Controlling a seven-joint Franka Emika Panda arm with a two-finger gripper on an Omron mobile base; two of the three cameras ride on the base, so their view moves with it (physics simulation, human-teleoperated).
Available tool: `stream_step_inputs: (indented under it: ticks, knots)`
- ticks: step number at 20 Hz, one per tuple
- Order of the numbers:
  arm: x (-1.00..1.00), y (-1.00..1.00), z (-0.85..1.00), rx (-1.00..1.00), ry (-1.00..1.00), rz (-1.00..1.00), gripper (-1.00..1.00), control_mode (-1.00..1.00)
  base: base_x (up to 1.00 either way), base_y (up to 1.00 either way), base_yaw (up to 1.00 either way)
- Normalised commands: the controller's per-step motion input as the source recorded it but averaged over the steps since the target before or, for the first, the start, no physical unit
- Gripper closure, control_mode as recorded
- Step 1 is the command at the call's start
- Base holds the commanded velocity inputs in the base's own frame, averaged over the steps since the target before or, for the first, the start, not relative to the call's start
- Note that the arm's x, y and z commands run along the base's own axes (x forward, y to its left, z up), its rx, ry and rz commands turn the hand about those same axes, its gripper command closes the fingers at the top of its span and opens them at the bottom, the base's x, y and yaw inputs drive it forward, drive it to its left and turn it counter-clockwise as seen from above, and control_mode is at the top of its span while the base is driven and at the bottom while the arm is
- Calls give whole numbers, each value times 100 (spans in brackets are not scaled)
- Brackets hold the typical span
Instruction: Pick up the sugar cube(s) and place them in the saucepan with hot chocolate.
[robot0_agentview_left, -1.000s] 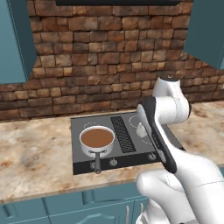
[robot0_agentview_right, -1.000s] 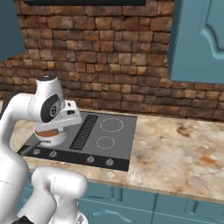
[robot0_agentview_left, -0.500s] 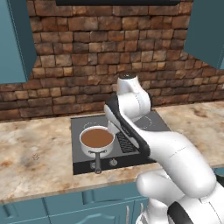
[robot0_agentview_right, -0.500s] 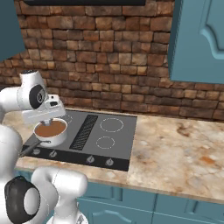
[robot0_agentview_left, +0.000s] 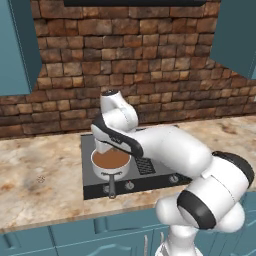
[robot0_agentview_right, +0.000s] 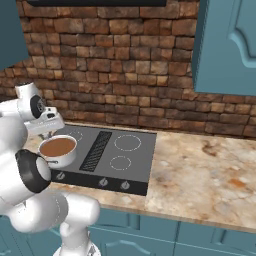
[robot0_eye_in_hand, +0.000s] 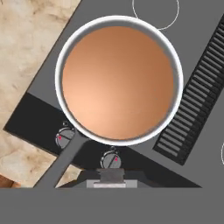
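The saucepan (robot0_agentview_left: 111, 162) stands on the front left burner of the dark cooktop (robot0_agentview_left: 150, 170), close to the cooktop's left edge and just behind the row of knobs along its front edge. It is a small round silver pan, upright, filled with smooth brown hot chocolate (robot0_eye_in_hand: 117, 85). Its long dark handle (robot0_agentview_left: 111, 187) points straight toward the front edge of the counter and passes over the knob strip; in the hand view the handle (robot0_eye_in_hand: 61, 164) runs between two knobs (robot0_eye_in_hand: 65, 136) with small red marks.

The cooktop is set into a beige marbled stone counter (robot0_agentview_left: 40, 175), with a ribbed vent grille (robot0_agentview_right: 96, 150) running front to back down its middle and two ring-marked burners (robot0_agentview_right: 127, 142) on its right half. A brick wall (robot0_agentview_right: 115, 65) rises behind the counter, and teal cabinets (robot0_agentview_right: 227, 45) hang above.

The white arm bends over the left half of the cooktop, and the gripper (robot0_agentview_right: 46, 135) hangs just above the far rim of the saucepan, looking down into the liquid. Its fingers are hard to make out in the base views; they stand closed almost fully together. Whether a sugar cube sits between them I cannot tell.

On the counter left of the cooktop, well apart from it and near the middle of that stretch, lies a faint small pale speck (robot0_agentview_left: 41, 178), too small to identify.
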Motion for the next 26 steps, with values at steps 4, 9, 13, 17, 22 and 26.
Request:
stream_step_inputs:
  ticks: [4, 9, 13, 17, 22, 26]
  knots:
    - [68, 4, -45, -4, 0, 0, 100, -100, 0, 0, 0]
    - [44, 8, -44, -3, 1, 0, 100, -100, 0, 0, 0]
    - [10, 3, -41, -4, 0, 0, 100, -100, 0, 0, 0]
    - [8, 0, -35, -1, 1, 0, 100, -100, 0, 0, 0]
    - [0, 0, -19, -2, 3, 0, 100, -100, 0, 0, 0]
    - [0, 0, 0, 0, 0, 0, -100, -100, 0, 0, 0]
